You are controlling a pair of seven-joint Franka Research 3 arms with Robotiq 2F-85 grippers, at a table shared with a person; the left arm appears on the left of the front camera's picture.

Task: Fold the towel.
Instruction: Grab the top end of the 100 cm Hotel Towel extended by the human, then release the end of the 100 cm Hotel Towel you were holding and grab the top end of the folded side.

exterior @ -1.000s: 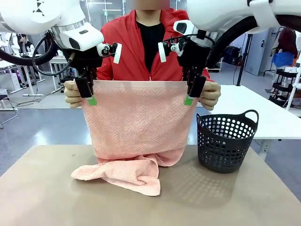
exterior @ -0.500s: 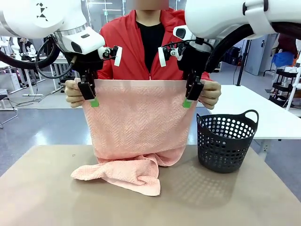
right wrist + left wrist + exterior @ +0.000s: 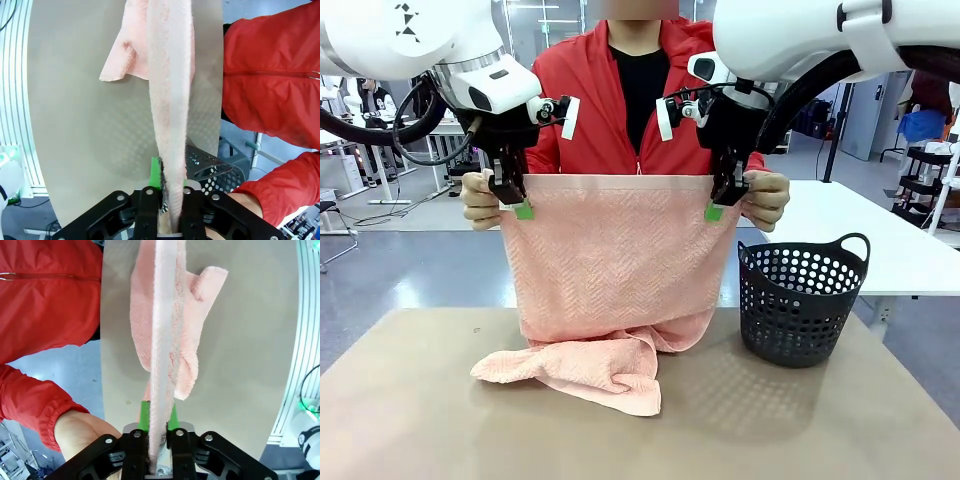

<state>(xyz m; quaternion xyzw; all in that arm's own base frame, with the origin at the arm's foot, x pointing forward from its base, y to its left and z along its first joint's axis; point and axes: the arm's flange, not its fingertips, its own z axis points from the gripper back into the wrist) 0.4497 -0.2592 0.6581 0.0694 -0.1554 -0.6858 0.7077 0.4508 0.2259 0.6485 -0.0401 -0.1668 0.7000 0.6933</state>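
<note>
Above the far table (image 3: 820, 430) edge, left gripper (image 3: 516, 205) and right gripper (image 3: 721, 205) clamp the towel (image 3: 615, 260) by its top corners, evidently spreading it for folding.

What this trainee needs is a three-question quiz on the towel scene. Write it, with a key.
1. True or false: the left pincer and the right pincer each clamp the top edge of the towel.
2. Where does the towel's lower end lie? A: hanging free in the air. B: bunched on the table. C: draped over the person's shoulder.
3. Fill in: seen from the robot, the black basket stands on the towel's ___ side.

Key: 1 true; 2 B; 3 right.
</note>
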